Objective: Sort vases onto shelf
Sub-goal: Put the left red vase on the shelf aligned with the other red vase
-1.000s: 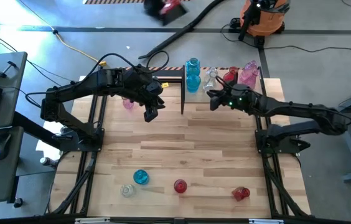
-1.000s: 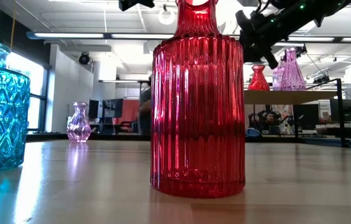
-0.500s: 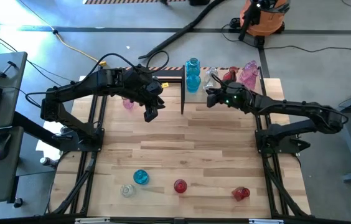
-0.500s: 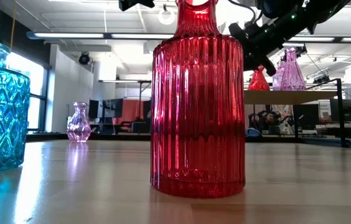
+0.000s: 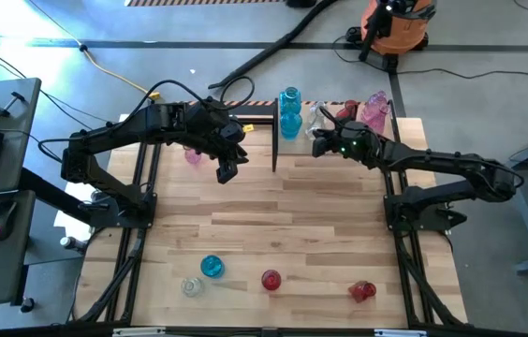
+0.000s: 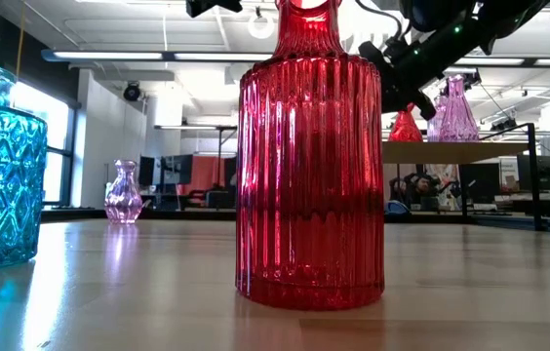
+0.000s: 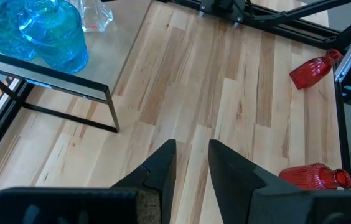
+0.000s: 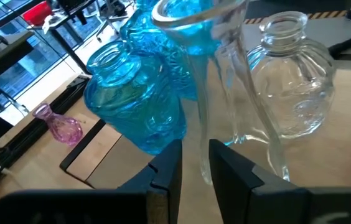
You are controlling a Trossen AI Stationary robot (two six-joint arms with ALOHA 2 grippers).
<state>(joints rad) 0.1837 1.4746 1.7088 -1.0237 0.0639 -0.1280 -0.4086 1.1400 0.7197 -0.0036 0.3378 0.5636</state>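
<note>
Right tool (image 5: 318, 142) has nudged a touch further toward twelve o'clock over the last second, and it's now right up against the shelf (image 6: 470, 152) at the far edge of the tabletop (image 5: 320, 215). From its own wrist camera the fingers sit close together with only a slim gap, and the base of a tall clear vase (image 8: 219, 81) runs down into that gap, so it looks clamped on that vase, carrying it tilted. The vase hangs between the blue vases (image 8: 132, 106) at its ten o'clock and a round clear vase (image 8: 294, 87) at its two o'clock, both already parked up there. The low view shows a red vase (image 6: 407, 125) and a pink vase (image 6: 456, 107) further along the same tier. So the short advance reads as the final approach: the clear one is lined up next to its match, and what's left, I'd say, is to bring it upright, set it down and let go without clipping the neighbours. Left tool (image 5: 227, 171) hasn't budged; it hovers over the tabletop near eleven o'clock, fingers slightly parted and empty. Plenty left: a small pink one (image 5: 192, 155) at ten o'clock, plus blue (image 5: 212, 267), clear (image 5: 190, 286), red (image 5: 271, 279) and a toppled red (image 5: 362, 291) along six o'clock.
</note>
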